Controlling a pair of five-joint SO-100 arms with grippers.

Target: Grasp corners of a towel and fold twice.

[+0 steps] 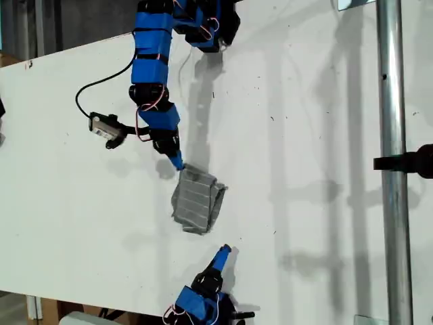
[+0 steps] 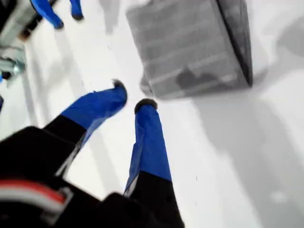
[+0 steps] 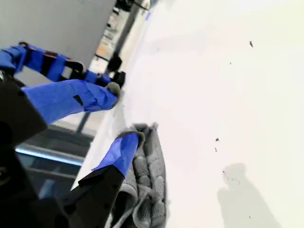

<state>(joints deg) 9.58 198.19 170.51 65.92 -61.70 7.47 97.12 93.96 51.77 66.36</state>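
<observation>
Exterior view: the towel (image 1: 196, 200) lies on the white counter (image 1: 325, 135) as a compact, layered packet between my two grippers, with a doubled flap along one long side.
Second gripper: my second gripper (image 1: 177, 162) stands at the packet's near corner, its tip held clear above the cloth.
Second wrist view: the jaws of my second gripper (image 3: 122, 114) are spread apart with nothing clamped. One fingertip (image 3: 130, 137) only overlaps the towel's (image 3: 152, 166) bunched edge in view, and the other hangs clear above it.
First gripper: my first gripper (image 1: 224, 251) is just short of the packet's far end, apart from it, with bare counter between.
First wrist view: the jaws of my first gripper (image 2: 132, 96) are slightly apart and empty. The towel (image 2: 190, 47) lies straight ahead of the tips and a little to one side, its nearest corner just beyond one fingertip (image 2: 145, 103).
Long axis: the packet's longer side runs roughly along the line from one gripper to the other, so each faces a short end.
Nearer arm: seen from above, the second, though clear of the cloth; the first is near but not touching.
Stage (judgement): the layered look suggests folding is well along. I cannot tell whether both folds are done.
Next move (judgement): it turns on the second gripper's lower finger getting under that near corner, not merely on top of it.
</observation>
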